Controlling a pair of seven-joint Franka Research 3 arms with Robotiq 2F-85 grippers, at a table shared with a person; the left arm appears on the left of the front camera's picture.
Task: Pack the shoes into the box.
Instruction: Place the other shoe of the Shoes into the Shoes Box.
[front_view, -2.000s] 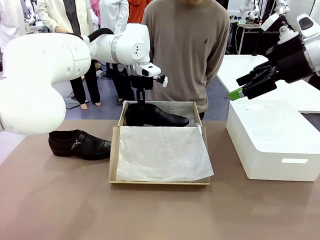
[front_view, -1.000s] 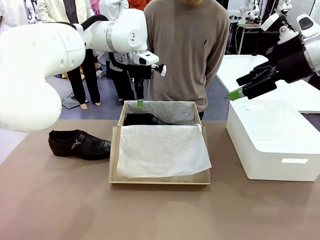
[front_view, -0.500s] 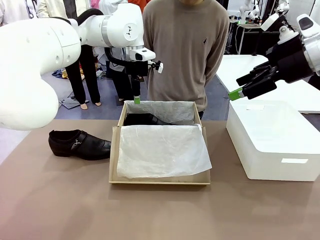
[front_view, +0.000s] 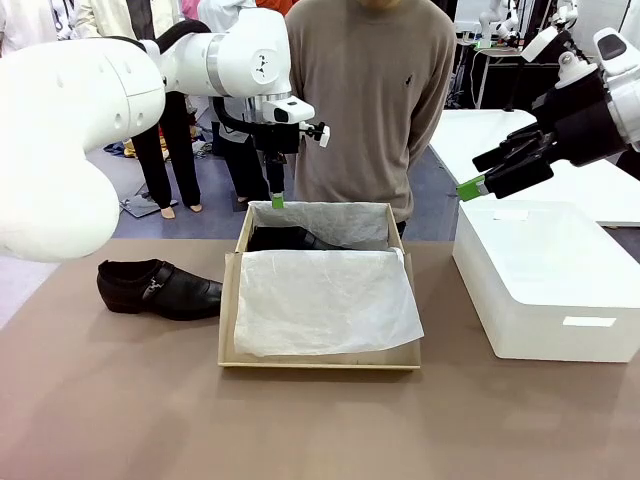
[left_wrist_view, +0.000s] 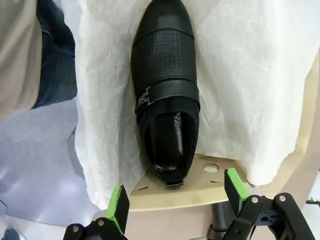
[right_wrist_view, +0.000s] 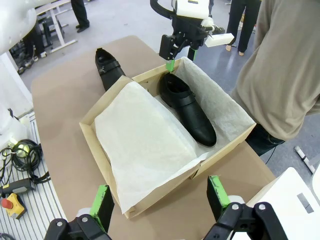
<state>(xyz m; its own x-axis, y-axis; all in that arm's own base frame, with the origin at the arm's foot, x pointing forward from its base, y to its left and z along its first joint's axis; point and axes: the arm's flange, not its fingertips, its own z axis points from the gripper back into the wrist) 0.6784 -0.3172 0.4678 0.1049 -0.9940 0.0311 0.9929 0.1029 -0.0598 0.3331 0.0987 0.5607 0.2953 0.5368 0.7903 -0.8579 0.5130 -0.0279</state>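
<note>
My left hand (front_view: 276, 202) hovers spread above the far end of the box (front_view: 229, 325). Inside, one shoe (right_wrist_view: 187, 107) lies along the far wall on tissue paper (front_view: 320, 300). The other shoe (front_view: 160, 288) sits on the table (front_view: 120, 400), just left of the box. My right hand (front_view: 470, 187), spread and empty, hangs near the white block (front_view: 545, 280).

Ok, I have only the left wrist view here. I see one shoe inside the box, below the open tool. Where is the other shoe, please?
Observer: The second shoe lies on the table, outside the box, on its left side.
Operator: And the right tool, does it hold something?
Observer: No. The right tool is open and empty, raised to the right of the box.
Operator: Is there room for the second shoe?
Observer: It seems so. The paper covers the near half of the box and nothing lies on it.
</note>
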